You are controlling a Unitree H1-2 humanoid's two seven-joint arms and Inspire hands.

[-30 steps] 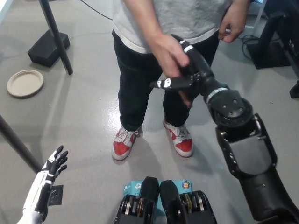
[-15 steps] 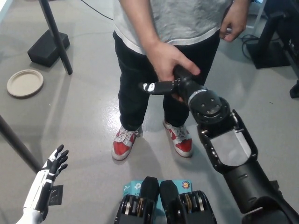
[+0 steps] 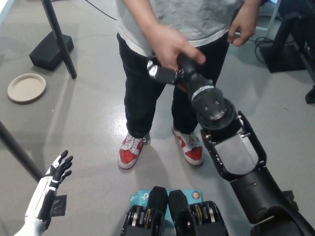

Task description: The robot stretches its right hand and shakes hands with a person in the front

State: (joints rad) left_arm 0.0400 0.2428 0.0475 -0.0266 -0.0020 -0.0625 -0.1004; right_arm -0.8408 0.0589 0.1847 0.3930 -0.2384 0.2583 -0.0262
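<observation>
A person in a grey shirt (image 3: 197, 17), black trousers and red-and-white shoes (image 3: 130, 150) stands right before me. My black right hand (image 3: 170, 73) is stretched forward and up, and the person's hand (image 3: 172, 45) wraps over it from above in a clasp. My fingers stay mostly open in that hand. The person's other hand (image 3: 244, 22) hangs at the upper right. My white left hand (image 3: 58, 169) rests low at the lower left with its fingers apart, holding nothing.
A black stand base (image 3: 50, 49) with a slanted pole (image 3: 58, 34) sits at the upper left, next to a round beige plate (image 3: 26, 87) on the grey floor. Another dark pole (image 3: 17, 150) crosses the left edge. Dark equipment (image 3: 293, 39) stands at the upper right.
The clasped hands have sunk a little and moved left toward the person's waist. My right forearm has swung in with them. The left hand has stayed put.
</observation>
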